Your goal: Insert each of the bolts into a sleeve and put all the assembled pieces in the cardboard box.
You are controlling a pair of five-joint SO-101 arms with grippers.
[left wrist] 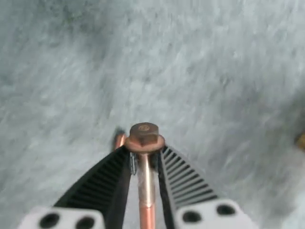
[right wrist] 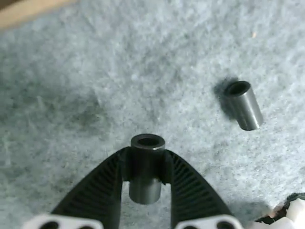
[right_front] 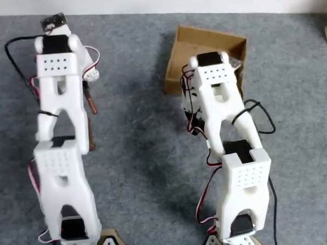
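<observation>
Left jaws grip a bolt (left wrist: pixel 144 139), right jaws a sleeve (right wrist: pixel 147 167) near the box (right_front: pixel 173 59).

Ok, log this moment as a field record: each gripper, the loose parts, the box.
left gripper: shut on a copper hex-head bolt, gripped on the shank just under the head
right gripper: shut on a black sleeve, with one open end clear of the fingers
loose sleeve: on its side on the grey carpet, apart from the right gripper
cardboard box: at the far side; contents cannot be judged
assembly: bolt not yet in a sleeve
</observation>
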